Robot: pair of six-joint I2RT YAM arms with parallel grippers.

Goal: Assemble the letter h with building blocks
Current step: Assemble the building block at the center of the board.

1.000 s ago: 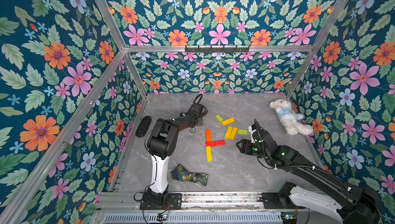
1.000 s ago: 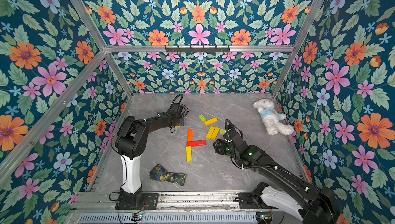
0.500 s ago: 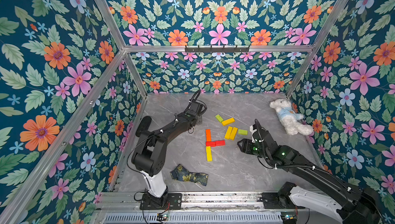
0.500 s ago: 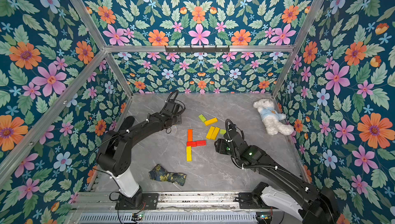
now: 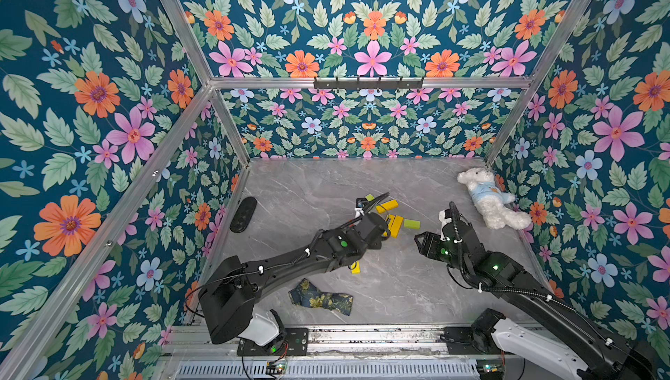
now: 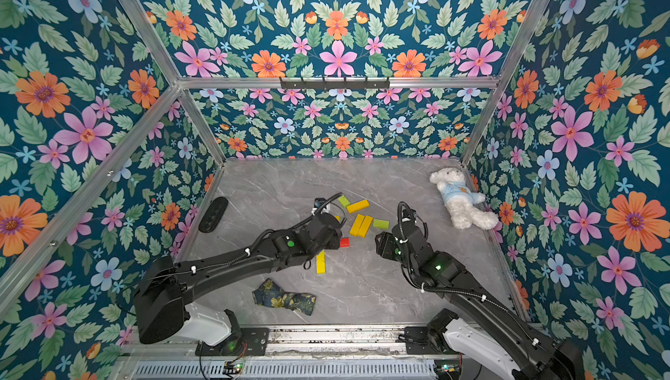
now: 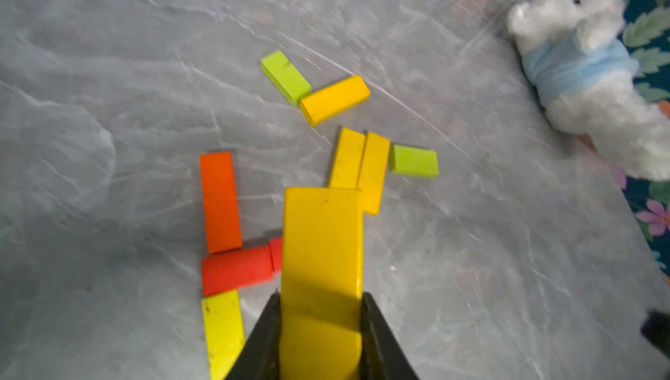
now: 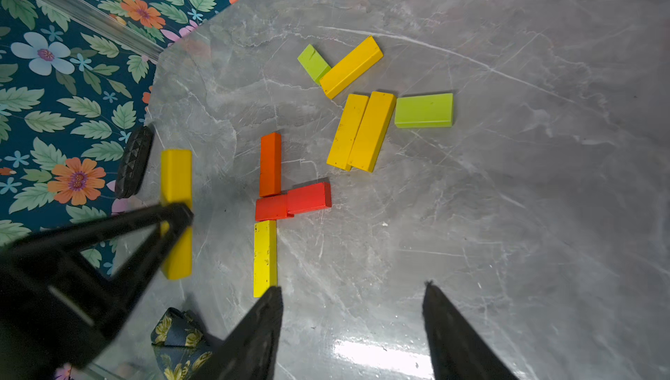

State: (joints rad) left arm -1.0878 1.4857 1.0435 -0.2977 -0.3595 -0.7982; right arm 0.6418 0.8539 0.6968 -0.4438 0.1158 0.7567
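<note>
My left gripper [image 7: 321,298] is shut on a long yellow block [image 7: 322,251], held in the air over the laid blocks. On the table lie an orange block [image 8: 270,164], two red blocks [image 8: 293,200] set crosswise below it, and a yellow block [image 8: 265,256] in line with the orange one. Beyond them lie loose blocks: two amber ones side by side [image 8: 362,131], another amber one [image 8: 351,66] and two lime green ones [image 8: 313,62] [image 8: 423,110]. My right gripper [image 8: 353,291] hangs open and empty to the right of the group. In both top views the left arm [image 5: 340,244] hides most of the laid blocks.
A white plush bear [image 5: 486,197] lies at the back right by the wall. A folded dark floral cloth [image 5: 321,298] sits near the front edge. A black oval object [image 5: 243,214] lies by the left wall. Floral walls enclose three sides.
The left arm has swung from the back left of the table forward and to the right, over the laid blocks. The right arm has moved slightly to the right.
</note>
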